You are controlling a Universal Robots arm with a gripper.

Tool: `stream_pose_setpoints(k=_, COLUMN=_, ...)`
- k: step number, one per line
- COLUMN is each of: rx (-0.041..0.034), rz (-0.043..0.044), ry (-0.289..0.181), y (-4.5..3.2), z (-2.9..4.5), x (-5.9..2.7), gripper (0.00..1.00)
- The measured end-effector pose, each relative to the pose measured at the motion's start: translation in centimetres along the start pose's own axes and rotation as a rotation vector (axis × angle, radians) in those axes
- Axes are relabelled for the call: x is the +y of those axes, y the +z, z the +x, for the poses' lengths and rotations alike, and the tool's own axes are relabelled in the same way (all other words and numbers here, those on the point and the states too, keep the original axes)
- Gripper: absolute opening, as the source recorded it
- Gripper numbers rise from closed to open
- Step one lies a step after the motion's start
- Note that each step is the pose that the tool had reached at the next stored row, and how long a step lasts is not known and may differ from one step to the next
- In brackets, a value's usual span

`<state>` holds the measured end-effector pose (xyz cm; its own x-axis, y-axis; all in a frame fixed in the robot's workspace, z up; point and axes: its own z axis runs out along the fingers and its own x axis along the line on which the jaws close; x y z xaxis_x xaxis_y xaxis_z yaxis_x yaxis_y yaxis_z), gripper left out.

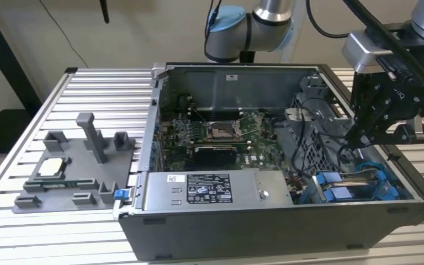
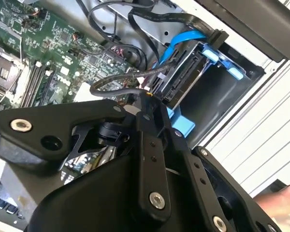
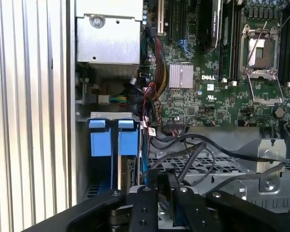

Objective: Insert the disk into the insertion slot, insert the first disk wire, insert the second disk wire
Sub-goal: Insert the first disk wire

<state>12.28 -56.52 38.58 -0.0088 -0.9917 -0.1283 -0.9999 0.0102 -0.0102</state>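
**Q:** One disk is listed. Where is it?

**A:** The disk (image 1: 355, 178) stands on edge inside the slot (image 3: 111, 116), in the corner of the computer case (image 1: 271, 232) towards the exterior view's right. Two blue tabs (image 3: 100, 142) sit side by side at the mouth of the slot.

**Q:** Which wires are at the disk?

**A:** A blue cable (image 2: 183, 41) curves down to one end of the disk. A black wire (image 2: 113, 87) runs over from the circuit board (image 3: 203, 92) side and meets the gripper (image 2: 145, 99) just beside that same end. Whether either plug is seated cannot be told.

**Q:** What is the state of the gripper?

**A:** It hangs over the slot, pointing down into the case, close beside the disk. It is closed, but whether it has hold of the black wire cannot be told.

**Q:** What surrounds the slot?

**A:** A silver box (image 1: 212, 187) with a sticker lies along the near wall of the case, just beside the slot on the exterior view's left. The case rests open on a slatted table (image 1: 86, 88). A grey holder (image 1: 86, 138) stands on the table at the exterior view's left, apart from the case.
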Motion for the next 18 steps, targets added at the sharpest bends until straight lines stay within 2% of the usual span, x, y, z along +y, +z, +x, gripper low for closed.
stream_pose_setpoints(k=18, rx=-0.0001, rz=-0.0129, ry=0.002, y=0.23, z=1.68, x=-2.05, gripper=0.0)
